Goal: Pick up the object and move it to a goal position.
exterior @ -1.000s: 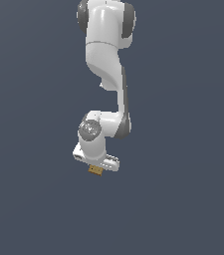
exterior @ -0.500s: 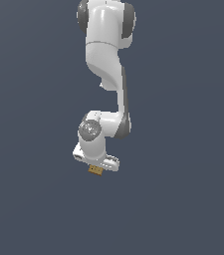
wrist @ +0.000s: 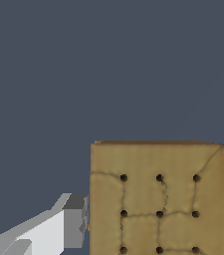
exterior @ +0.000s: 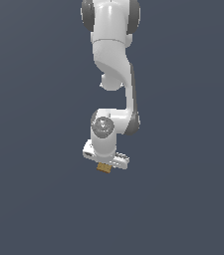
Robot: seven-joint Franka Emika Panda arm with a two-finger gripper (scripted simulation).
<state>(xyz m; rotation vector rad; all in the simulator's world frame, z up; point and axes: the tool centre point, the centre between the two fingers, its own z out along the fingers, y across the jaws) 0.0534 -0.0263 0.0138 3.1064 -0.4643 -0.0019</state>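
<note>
Change since a second ago: the white jointed robot arm [exterior: 114,89] and what it carries have shifted to the right in the exterior view, so it's on the move.

Object: small flat tan-brown square block with a grid of dark dots and crack-like lines on its face [wrist: 158,199]. In the exterior view it's just a little tan sliver [exterior: 103,169] poking out below the arm's white hand.

Where it is: between the fingers, held by the arm. I can't see it resting on any counter, everything around is plain dark blue-grey.

Pincer: the pincer [exterior: 104,168] is pinching the block. In the wrist view a grey finger pad [wrist: 75,224] sits tight against one edge, and a bit of the other finger peeks out at the opposite edge.

Step in hand: my guess is the carry toward the goal. No goal marker shows in either view, so no idea how far is left.

How to do it well: keep the squeeze steady, move smoothly without jerks, don't twist the wrist, since a thin flat piece held by its edges could pivot or slip. Only let go once it's at the goal.
</note>
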